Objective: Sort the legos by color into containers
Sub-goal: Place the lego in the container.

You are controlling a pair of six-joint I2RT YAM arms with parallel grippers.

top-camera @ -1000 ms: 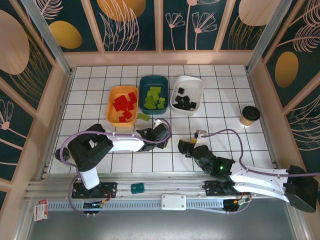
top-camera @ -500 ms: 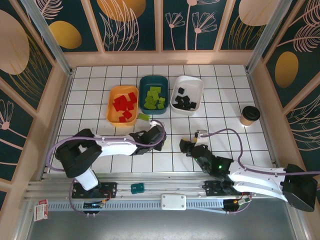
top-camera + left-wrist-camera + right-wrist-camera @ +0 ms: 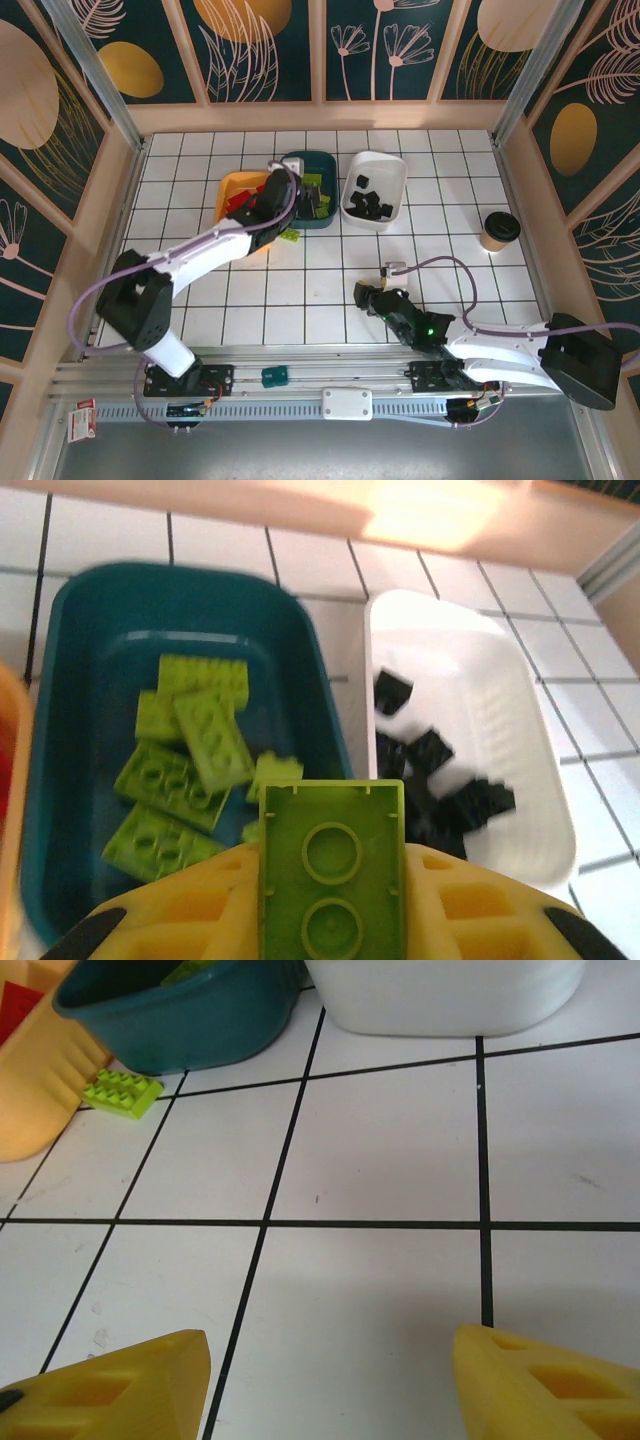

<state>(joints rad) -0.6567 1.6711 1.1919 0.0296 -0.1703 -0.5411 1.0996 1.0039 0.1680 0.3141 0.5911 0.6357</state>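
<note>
The left hand (image 3: 332, 900) is clamped on one lime green lego (image 3: 332, 830); the flat brick is pinched by its edges, with the hollow underside turned toward the wrist camera. It hangs above the near end of the dark teal tray (image 3: 90, 660); I judge it is there because this tray takes the green colour, since several green legos (image 3: 185, 750) lie inside it. The hold looks centred, so the brick should fall straight when the fingers part; this drop is not yet done.

Just beside the teal one on the right, the white tray (image 3: 510, 720) keeps the black legos (image 3: 440, 785); on the other side the orange-yellow tray (image 3: 226, 190) keeps the red legos (image 3: 240, 205); so each colour has its own place.

The right hand (image 3: 330, 1350) has its fingers apart and holds nothing; it hovers low over the bare tiles of the counter (image 3: 380, 1160), pointing toward the trays. One more green lego (image 3: 122, 1093) lies on the counter, just beside the corners of the teal and orange-yellow trays; I think the right hand is placed so that it can go for this one next.
</note>
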